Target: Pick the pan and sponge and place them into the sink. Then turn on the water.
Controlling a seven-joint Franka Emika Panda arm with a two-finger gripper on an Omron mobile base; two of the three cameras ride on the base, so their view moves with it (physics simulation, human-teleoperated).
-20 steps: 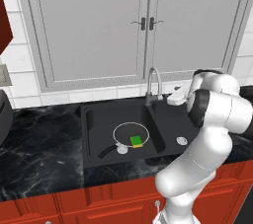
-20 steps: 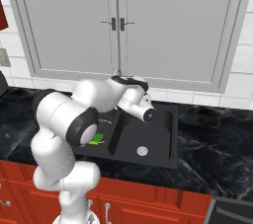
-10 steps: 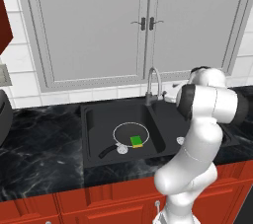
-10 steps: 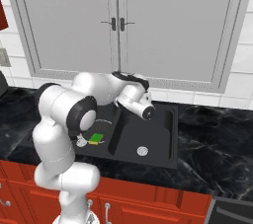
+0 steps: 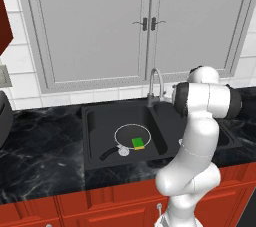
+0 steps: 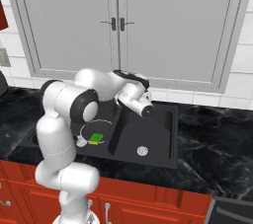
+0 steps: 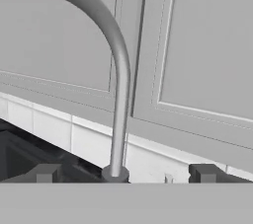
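Gripper (image 7: 123, 173) open wide and empty, right by the faucet (image 7: 116, 70).

In the left base view, the pan (image 5: 133, 135) lies in the left bowl of the sink (image 5: 95, 121), with the sponge (image 5: 138, 143) on it at about 5 o'clock and its black handle pointing to 8 o'clock. In the right base view, the robot's hand is at the back of the sink, at 12 o'clock from the silver drain (image 6: 142, 151). In the hand view, the faucet stands straight up between the two dark finger tips and bends over toward 10 o'clock. The faucet looks hard, smooth and slippery, so it should not bend. A good place to push is probably low down, near its base.
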